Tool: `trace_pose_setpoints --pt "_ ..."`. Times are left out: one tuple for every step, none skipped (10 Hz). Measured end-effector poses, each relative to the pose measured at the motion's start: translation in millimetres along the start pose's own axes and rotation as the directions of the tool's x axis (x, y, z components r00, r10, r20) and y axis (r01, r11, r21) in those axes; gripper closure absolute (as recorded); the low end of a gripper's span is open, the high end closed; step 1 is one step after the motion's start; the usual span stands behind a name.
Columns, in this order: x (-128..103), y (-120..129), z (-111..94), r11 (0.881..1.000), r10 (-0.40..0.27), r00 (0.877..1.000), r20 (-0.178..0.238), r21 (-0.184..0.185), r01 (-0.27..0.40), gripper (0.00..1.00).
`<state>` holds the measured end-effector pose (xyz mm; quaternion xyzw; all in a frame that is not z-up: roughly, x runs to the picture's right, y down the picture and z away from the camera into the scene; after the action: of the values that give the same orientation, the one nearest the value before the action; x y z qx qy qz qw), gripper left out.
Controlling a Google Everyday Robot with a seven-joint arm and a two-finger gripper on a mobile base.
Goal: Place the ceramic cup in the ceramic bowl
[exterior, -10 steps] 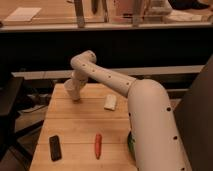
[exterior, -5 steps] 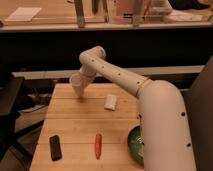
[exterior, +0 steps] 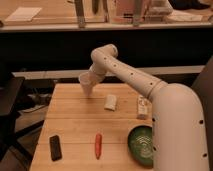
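Note:
The ceramic cup, small, white and tapered, hangs just above the far left part of the wooden table, tilted a little. My gripper is at the cup's upper right side and shut on it, at the end of the white arm that reaches in from the lower right. The ceramic bowl, dark green and shallow, sits at the table's near right corner, partly covered by the arm's thick base segment. Cup and bowl are far apart.
A flat white block lies mid-table, right of the cup. A white bottle lies by the arm. A red chilli and a black bar-shaped object lie near the front edge. A dark chair stands to the left.
The arm has swung to the right, carrying the cup rightward and slightly up. More of the green bowl now shows beside the arm.

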<state>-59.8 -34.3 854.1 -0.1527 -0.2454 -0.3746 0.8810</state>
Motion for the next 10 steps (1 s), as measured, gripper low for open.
trace_pose_setpoints --pt "3 5 -4 1.000 0.013 1.000 0.000 -0.002 -0.013 0.98" --pt "5 7 -6 1.000 0.017 1.000 0.005 -0.002 -0.017 0.98" --pt "11 16 -12 1.000 0.027 1.000 0.004 -0.004 -0.027 0.98" --pt "18 27 -18 0.999 0.041 0.999 0.002 -0.005 -0.041 0.98" --pt "22 37 -24 0.999 0.054 0.999 0.000 -0.005 -0.054 0.98" --pt "22 43 -28 0.998 0.064 0.998 0.003 -0.007 -0.064 0.98" --pt "22 47 -31 0.997 0.071 0.997 0.006 -0.009 -0.071 0.98" --pt "23 53 -35 0.997 0.081 0.997 0.006 -0.011 -0.081 0.98" --pt "25 61 -41 0.996 0.089 0.996 0.005 -0.012 -0.089 0.98" --pt "25 66 -44 0.996 0.093 0.996 0.006 -0.012 -0.093 0.98"
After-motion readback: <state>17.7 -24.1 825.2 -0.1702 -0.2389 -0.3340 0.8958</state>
